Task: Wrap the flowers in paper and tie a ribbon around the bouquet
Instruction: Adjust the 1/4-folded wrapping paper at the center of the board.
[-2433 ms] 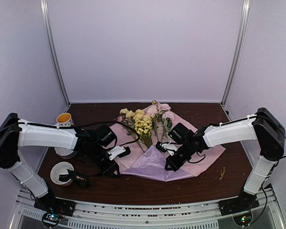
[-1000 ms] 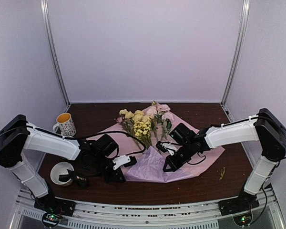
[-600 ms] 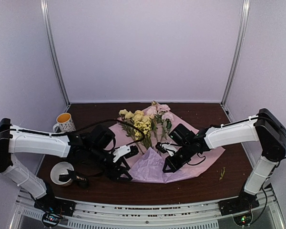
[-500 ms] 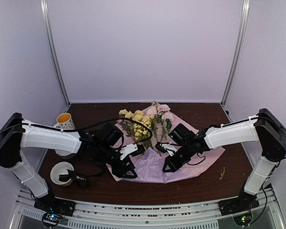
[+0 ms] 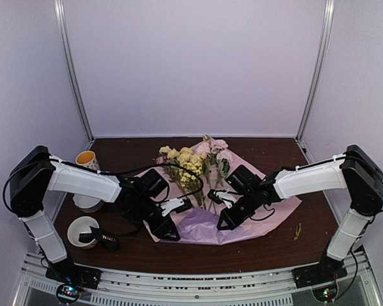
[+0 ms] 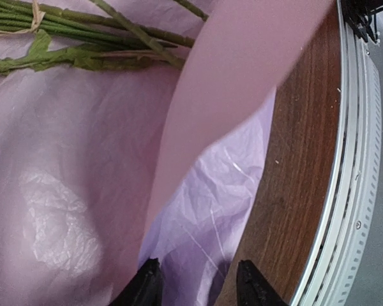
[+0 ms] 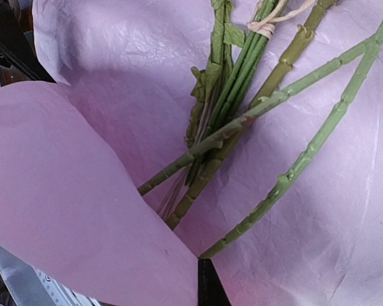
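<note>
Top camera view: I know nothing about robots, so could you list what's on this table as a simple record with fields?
Flowers: yellow and pink bunch lying on the paper, blooms at the far end
Paper: lilac sheet spread under the flowers, near edge raised in folds
Left hand: open, at the paper's near left edge
Right hand: shut on a raised fold of the paper
Ribbon: black, by the white bowl, near left, untouched
Mug: far left
</note>
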`<state>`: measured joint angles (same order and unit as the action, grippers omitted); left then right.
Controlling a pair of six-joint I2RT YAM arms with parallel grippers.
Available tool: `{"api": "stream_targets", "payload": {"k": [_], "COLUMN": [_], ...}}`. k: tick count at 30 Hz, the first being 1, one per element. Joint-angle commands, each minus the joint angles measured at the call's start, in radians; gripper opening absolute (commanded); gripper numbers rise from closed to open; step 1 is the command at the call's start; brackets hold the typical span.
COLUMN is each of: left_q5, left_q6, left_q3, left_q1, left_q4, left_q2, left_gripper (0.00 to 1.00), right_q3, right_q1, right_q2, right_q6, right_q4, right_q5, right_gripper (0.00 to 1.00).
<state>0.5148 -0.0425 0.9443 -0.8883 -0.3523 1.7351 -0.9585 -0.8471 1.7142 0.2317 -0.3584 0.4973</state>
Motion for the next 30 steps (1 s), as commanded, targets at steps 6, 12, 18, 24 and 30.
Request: {"api": "stream_targets", "payload": {"k": [6,12,18,24,30], "left_q5": [-0.119,-0.124,-0.14,-0.192,-0.221], "left_q6": [-0.174,-0.236,-0.318,-0.349,-0.378], "left_q3": [-0.085,-0.148,-0.179,-0.204,-0.219], "left_q1": [0.017,0.016,0.0,-0.013,-0.055], "left_q4": [0.21,0.25,0.293,0.283,0.265], "left_q2": [-0.055,-0.09,-0.088,-0.103,-0.093], "left_gripper": [0.46,0.53,0.49,0.25,0.14], "right_q3": [-0.027,-0.034,-0.068,-0.077,-0.06], "right_q1": [-0.007,-0.006,-0.007,-0.006,-0.007], "right_q2": [-0.002,-0.018,-0.018,-0.015,-0.028], "right_q6": [-0.008,-0.03,-0.074,-0.11,-0.084], "right_q4": [-0.011,-0.041,-0.074,-0.081,-0.045], "right_q5": [-0.004,0.0,0.017,0.01,-0.005], "right_gripper": [0.0,0.0,0.0,0.0,0.0]}}
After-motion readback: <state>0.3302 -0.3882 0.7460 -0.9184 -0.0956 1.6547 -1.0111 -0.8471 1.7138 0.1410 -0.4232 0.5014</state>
